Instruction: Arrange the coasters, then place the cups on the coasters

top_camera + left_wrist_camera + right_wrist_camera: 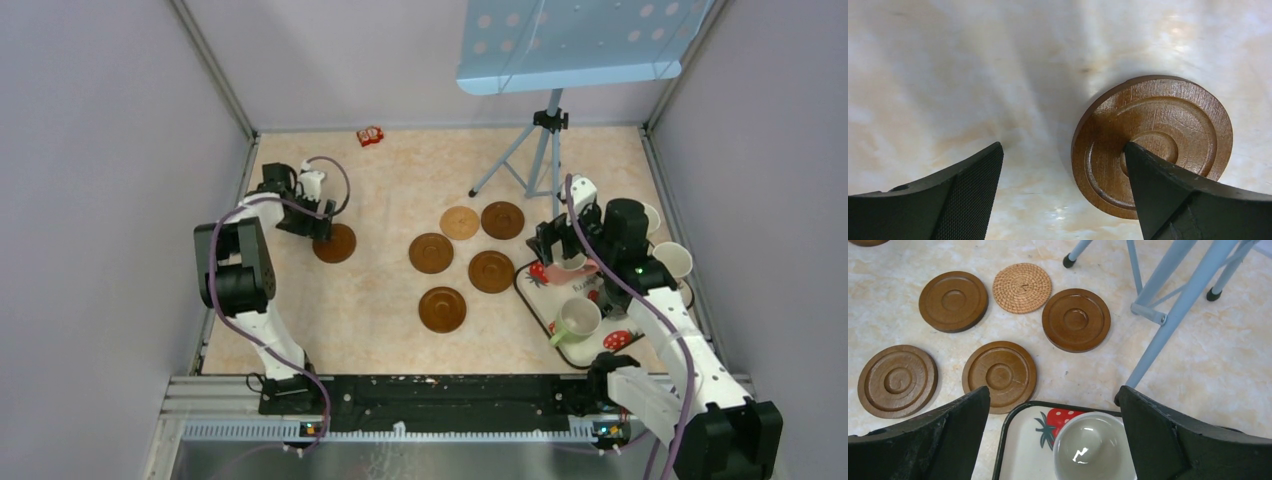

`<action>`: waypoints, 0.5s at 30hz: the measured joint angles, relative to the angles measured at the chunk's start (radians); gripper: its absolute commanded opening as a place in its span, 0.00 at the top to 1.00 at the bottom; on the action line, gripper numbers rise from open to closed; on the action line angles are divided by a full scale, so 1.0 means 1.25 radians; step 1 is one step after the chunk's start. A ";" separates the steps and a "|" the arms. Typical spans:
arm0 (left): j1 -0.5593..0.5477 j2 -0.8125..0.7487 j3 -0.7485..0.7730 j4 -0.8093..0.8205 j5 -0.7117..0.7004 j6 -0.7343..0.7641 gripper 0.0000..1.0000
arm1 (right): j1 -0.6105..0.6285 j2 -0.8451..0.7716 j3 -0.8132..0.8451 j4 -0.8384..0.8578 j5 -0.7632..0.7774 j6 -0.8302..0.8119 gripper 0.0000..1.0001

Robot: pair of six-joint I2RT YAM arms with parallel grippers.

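Cups (577,318) on tray (590,352), right of coasters (443,309)

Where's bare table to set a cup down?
Widest bare patch: between the lone coaster at left and the five-coaster cluster, running to the near rail. Also bare along the far wall, between the small red object and the stand. Crowded: the tray, with cups and the right gripper over it.

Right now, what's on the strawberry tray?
On the tray: a yellow-green cup and a pink cup beneath the open right gripper. The right arm covers part of the tray's right side, so anything there is hidden.
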 measured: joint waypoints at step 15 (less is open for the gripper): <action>0.109 0.105 0.140 -0.004 0.013 -0.017 0.27 | 0.000 0.038 0.002 -0.058 -0.096 -0.077 0.01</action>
